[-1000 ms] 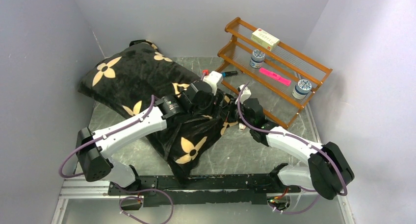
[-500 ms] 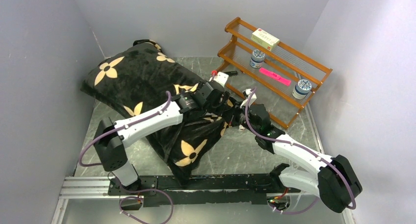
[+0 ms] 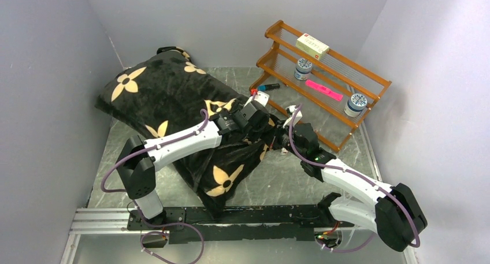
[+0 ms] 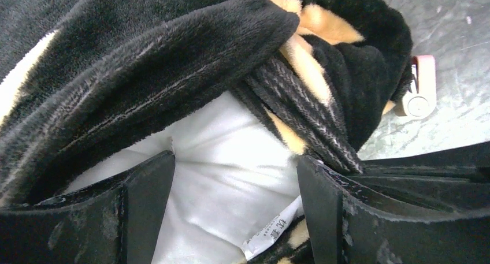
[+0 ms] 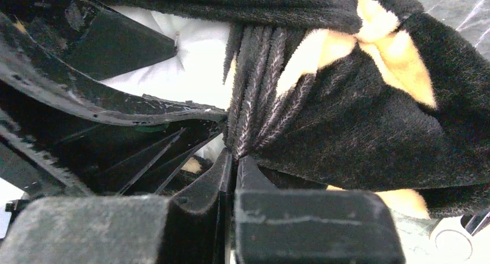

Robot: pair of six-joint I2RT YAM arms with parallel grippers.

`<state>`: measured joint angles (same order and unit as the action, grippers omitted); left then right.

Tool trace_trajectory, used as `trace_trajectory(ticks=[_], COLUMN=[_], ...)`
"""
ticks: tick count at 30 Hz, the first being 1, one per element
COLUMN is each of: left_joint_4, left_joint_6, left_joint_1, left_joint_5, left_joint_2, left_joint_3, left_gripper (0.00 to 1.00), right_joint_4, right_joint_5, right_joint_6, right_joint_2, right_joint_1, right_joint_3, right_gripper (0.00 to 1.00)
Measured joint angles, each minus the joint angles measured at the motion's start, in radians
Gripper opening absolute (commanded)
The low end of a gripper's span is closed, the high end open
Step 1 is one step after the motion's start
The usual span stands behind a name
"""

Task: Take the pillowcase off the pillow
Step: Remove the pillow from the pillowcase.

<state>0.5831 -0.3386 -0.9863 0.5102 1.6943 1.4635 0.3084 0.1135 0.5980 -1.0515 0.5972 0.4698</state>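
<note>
The pillowcase [image 3: 162, 90], black plush with tan flowers, covers the pillow and lies slantwise from the back left corner to the table's middle. At its open end, the white pillow [image 4: 231, 137] shows with a small label. My left gripper [image 4: 236, 160] is open there, its fingers [image 4: 144, 194] spread to either side of the bare pillow corner, under the lifted fabric edge. In the top view the left gripper [image 3: 263, 124] sits at that opening. My right gripper [image 5: 234, 154] is shut on a bunched edge of the pillowcase [image 5: 358, 119], and the right gripper [image 3: 278, 138] holds it just right of the left one.
A wooden two-tier rack [image 3: 341, 62] stands at the back right with a box [image 3: 312, 45], two jars [image 3: 303, 68] and a pink strip [image 3: 322, 89]. A marker [image 3: 267, 87] lies before it. Grey walls close in on the left and right.
My left arm has reached down into the pillowcase opening, and its jaws have widened. The right arm shifted slightly back and to the right, still gripping the fabric edge.
</note>
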Motion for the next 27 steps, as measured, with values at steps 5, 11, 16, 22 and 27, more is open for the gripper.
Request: trace_trajectory(ticks=[5, 11, 16, 22, 27], left_joint_4=[-0.019, -0.029, -0.045, -0.073, -0.086], left_joint_6=[-0.004, -0.011, -0.015, -0.015, -0.016], left_joint_1=[0.0, 0.001, 0.001, 0.003, 0.018], left_joint_5=[0.016, 0.02, 0.029, 0.038, 0.038], left_joint_2=[0.004, 0.015, 0.033, 0.04, 0.051], left_joint_3=[-0.022, -0.023, -0.025, -0.049, -0.057], left_gripper=[0.82, 0.82, 0.8, 0.69, 0.51], right_joint_4=[-0.03, -0.069, -0.097, -0.102, -0.105], right_joint_5=[-0.013, -0.055, -0.087, -0.087, -0.087], right_joint_6=[-0.007, -0.011, -0.03, -0.042, -0.049], right_joint_2=[0.003, 0.04, 0.048, 0.055, 0.059], right_joint_1=[0.003, 0.008, 0.013, 0.013, 0.013], right_joint_3=[0.011, 0.015, 0.016, 0.015, 0.013], right_gripper=[0.0, 0.0, 0.0, 0.0, 0.0])
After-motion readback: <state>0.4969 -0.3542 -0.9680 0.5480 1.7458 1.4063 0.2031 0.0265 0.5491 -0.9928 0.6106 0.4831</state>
